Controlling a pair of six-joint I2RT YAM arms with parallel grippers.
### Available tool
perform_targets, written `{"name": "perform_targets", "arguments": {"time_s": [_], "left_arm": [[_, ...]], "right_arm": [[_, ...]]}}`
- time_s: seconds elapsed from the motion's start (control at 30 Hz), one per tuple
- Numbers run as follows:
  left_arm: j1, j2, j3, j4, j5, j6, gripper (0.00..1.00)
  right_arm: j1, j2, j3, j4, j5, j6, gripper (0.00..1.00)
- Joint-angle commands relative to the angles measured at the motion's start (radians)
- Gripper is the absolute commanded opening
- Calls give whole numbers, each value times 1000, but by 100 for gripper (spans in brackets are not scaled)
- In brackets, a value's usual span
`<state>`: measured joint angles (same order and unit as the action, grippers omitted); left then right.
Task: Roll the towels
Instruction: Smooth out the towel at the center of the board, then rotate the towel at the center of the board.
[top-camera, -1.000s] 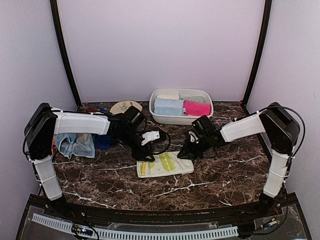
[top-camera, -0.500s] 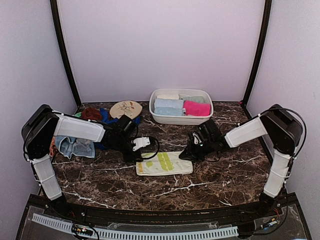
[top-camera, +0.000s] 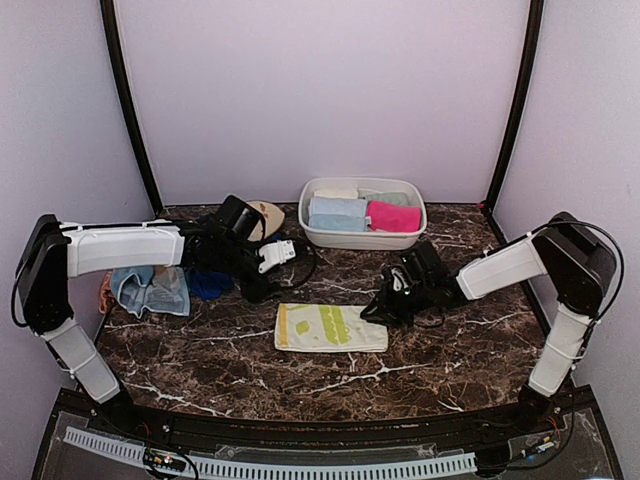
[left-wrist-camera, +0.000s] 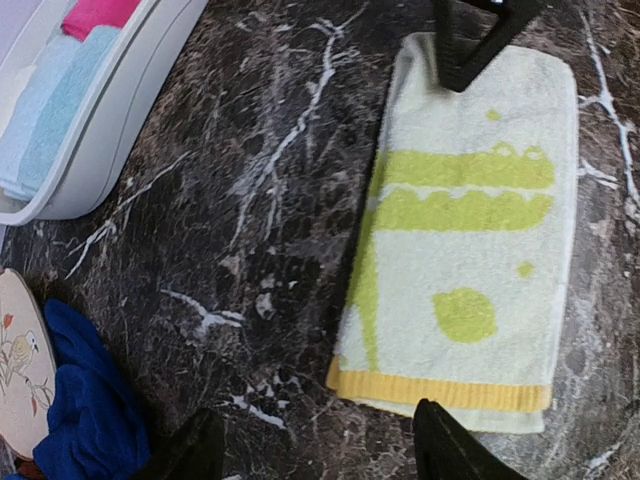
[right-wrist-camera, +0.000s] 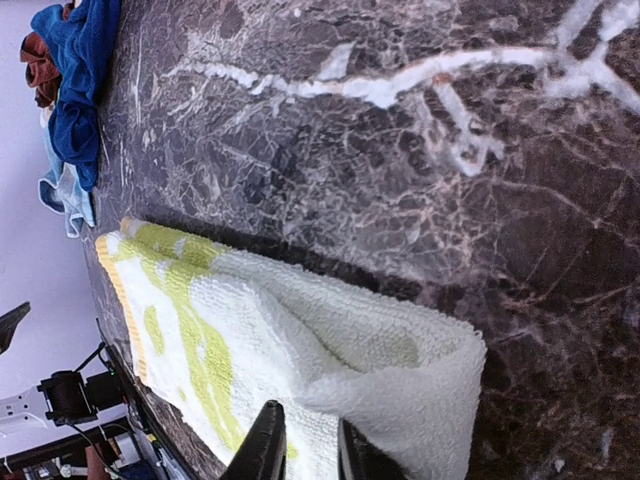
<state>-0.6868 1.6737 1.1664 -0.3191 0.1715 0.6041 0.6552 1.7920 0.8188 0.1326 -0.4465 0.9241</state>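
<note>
The enclosure is lined with plain lilac walls (top-camera: 320, 90), and its floor is a dark brown marble-patterned counter (top-camera: 440, 370) veined in white.

Nearest the arm bases, at the counter's centre, a yellow-green towel (top-camera: 331, 327) is laid out flat with its long side running left to right. The cloth is a pale cream-yellow terry. A lime-green band with a toothed upper edge runs across its width, with a few green spots beside it. A deeper yellow hem band is seen at the left short end, and a second layer shows just beneath that hem.

The right short end is raised off the counter in a soft fold. The right end effector (right-wrist-camera: 305, 450) is set on that fold, its fingers drawn close together and pinching the towel's edge.

The left end effector (left-wrist-camera: 318, 430) is held above bare counter just beyond the towel's left end. Its fingers are spread wide and nothing is between them.

Farther back on the left, a pale blue towel (top-camera: 150, 290) and a royal blue towel (top-camera: 208, 285) are heaped loosely, partly hidden under the left arm. An oval disc (top-camera: 268, 212) lies behind them.

At the rear centre stands a white basin (top-camera: 360, 239). Rolled towels are packed inside it: a hot pink towel (top-camera: 393, 216) at the right and a light blue roll (top-camera: 337, 212) at the left, with paler rolls behind.
</note>
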Motion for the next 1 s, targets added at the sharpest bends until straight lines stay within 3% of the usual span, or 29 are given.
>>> {"name": "perform_targets", "arguments": {"time_s": [0.0,0.17,0.37,0.7,0.87,0.97], "left_arm": [[-102,-57,-76,-120,44,63,66],[-143,13,-115,-97,59,37,60],[-143,96,-115,-33,-59,48,56],[-111,93,-180,145,-251,137,54],[-61,154,-63,159,-376,146,49],[-28,173,6,156,-383,140,51]], "right_arm": [[11,-59,11,-59,32,16,22],[-4,-61,126,-179,11,-73,26],[-38,-9,146,-215,5,-122,20],[-28,-32,-92,-77,2,-80,15],[66,-78,-187,26,5,18,14],[148,-110,-216,74,39,113,15]]}}
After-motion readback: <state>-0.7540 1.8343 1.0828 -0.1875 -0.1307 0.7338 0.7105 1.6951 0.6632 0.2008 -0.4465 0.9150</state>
